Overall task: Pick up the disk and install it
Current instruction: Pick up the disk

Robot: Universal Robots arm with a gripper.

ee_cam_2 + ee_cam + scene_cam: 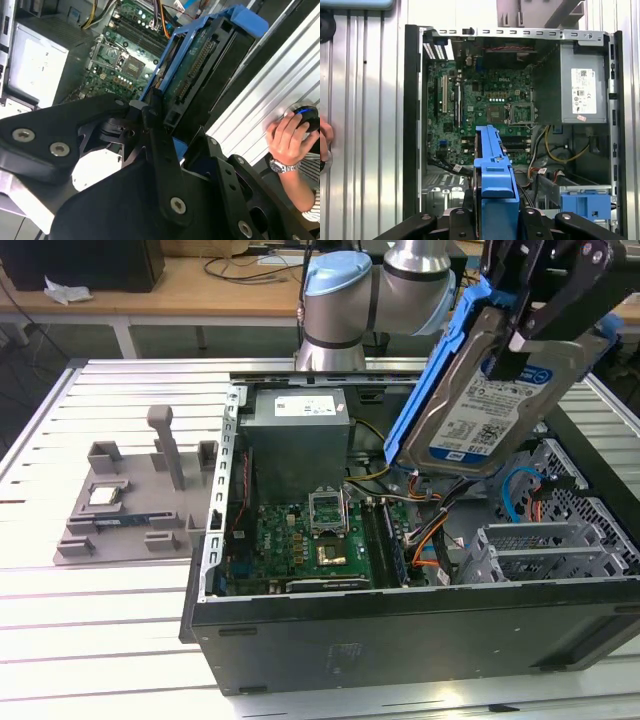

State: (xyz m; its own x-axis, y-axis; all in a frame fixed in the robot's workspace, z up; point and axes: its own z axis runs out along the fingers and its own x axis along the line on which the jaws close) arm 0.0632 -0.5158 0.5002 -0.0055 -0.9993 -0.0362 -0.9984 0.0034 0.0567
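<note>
The gripper (515, 350) was closed on the disk (490, 410), its black fingers clamped across the upper end of the drive over the label side and the back. By that, the pick-up half of the job looked done. The install half was not, since the disk sat in no bay and touched nothing but the fingers.

The disk hung in the air, tilted steeply, label facing outward and its blue side rails running down its long edges. Its lower end dipped toward the inside of the open computer case (400, 630) but cleared the parts below. It hung above the end of the case where the grey drive cage (540, 540) stood. In the first wrist view, a blue caddy (585, 205) sat on that cage in a corner of the case, beside the disk and apart from it.

Further inside lay the motherboard (310, 540) on the case floor, and beyond it the power supply (297, 440) against the far wall.

The case rested on the slatted metal table (100, 620). Near the table's edge at the exterior view's left lay a grey fixture (130, 510) with a small square chip (105, 495) on it, well apart from the gripper. In the second wrist view, a person's hand (290, 135) rested on a small device at the table's edge, outside the case.
</note>
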